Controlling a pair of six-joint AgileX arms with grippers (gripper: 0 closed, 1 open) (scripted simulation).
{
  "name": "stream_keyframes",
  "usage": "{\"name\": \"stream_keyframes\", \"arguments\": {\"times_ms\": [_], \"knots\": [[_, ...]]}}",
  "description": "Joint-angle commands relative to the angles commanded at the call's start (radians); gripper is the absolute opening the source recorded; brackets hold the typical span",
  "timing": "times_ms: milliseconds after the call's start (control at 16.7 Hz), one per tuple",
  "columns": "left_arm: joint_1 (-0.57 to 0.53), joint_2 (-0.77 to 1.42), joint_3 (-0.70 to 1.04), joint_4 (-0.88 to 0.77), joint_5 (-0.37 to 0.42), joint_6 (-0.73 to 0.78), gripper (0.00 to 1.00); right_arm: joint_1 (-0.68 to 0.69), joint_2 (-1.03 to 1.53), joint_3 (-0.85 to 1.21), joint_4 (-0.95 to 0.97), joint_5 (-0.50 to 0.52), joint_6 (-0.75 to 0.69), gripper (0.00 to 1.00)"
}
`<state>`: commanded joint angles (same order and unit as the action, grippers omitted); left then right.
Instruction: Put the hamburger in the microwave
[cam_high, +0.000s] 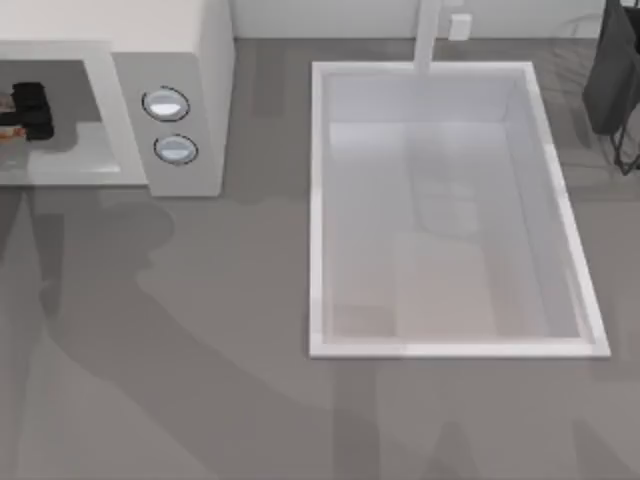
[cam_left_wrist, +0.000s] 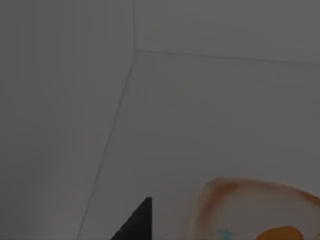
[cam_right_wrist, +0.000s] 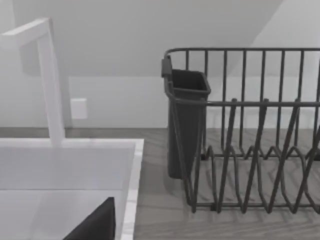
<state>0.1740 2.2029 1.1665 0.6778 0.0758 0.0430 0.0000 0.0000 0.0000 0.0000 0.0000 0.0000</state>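
Left gripper (cam_high: 28, 110) is deep in the microwave (cam_high: 190, 50) cavity at the table's far-left corner, hamburger (cam_left_wrist: 255, 212) seemingly just at its fingers — grip cannot tell — so it's the placing step, and next comes a clean release and retreat.

Left gripper (cam_high: 28, 110) reaching inside the microwave (cam_high: 190, 40) cavity at the table's far left, dark fingertip (cam_left_wrist: 136, 224) beside the hamburger (cam_left_wrist: 250, 210). Right arm parked by the right edge, one dark fingertip (cam_right_wrist: 95, 226) visible.
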Motion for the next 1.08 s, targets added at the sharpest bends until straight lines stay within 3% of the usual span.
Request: {"name": "stream_keyframes", "arguments": {"times_ms": [1080], "knots": [[0.147,-0.341,-0.723,0.316,0.109,0.084,1.00,0.000,0.000,0.000,0.000,0.000,0.000,1.00]]}}
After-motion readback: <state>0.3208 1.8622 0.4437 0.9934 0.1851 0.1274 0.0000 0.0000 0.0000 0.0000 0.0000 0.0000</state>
